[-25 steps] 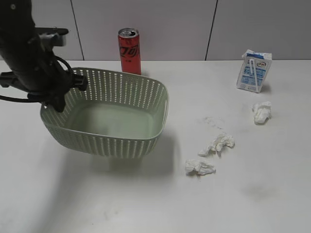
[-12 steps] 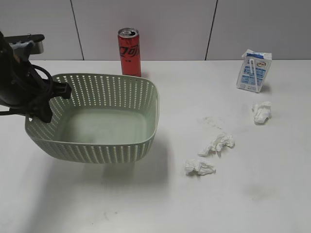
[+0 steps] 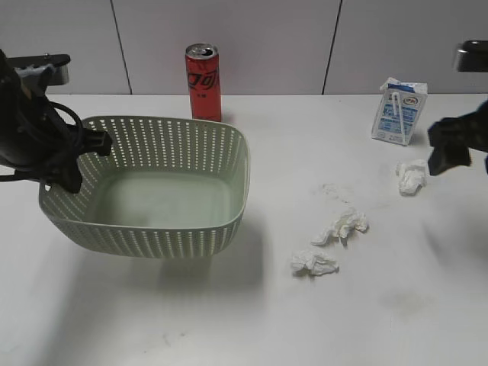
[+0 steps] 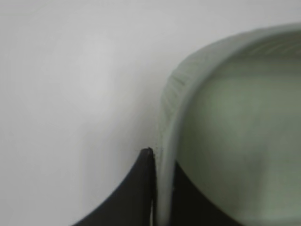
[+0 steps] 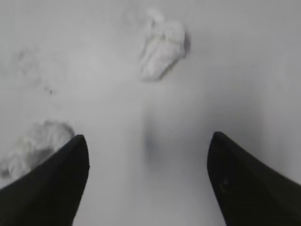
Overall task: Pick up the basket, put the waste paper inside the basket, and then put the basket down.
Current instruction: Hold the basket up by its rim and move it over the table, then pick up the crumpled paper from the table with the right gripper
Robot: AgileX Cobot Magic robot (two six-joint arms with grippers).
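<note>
Left gripper (image 4: 157,188) is clamped on the basket (image 3: 164,191) rim, one finger outside the wall, the other inside, as the left wrist view shows. The basket hangs off that grip, lifted clear of the table (image 3: 229,320), with a shadow under it and the far end tilted slightly down. The rim hold probably keeps the mouth facing up and open toward the other arm, so paper can be dropped in from above.

Right gripper (image 5: 148,155) has its fingers spread wide with nothing between them, and hovers above the table at the right side. One paper wad (image 5: 161,47) lies just ahead of the open fingers, roughly centred between them. A second wad (image 5: 30,146) lies beside the left fingertip, off-axis. In the exterior view a third wad (image 3: 313,263) lies further off toward the basket, well away from the right gripper.

The wide opening likely suits a loose crumpled wad. Judged step: basket pickup is done and the first wad grasp is coming; no paper is in the basket yet.

A drink carton (image 3: 399,110) stands behind the right gripper and a red can (image 3: 203,80) beyond the basket; both are apart from the work.
</note>
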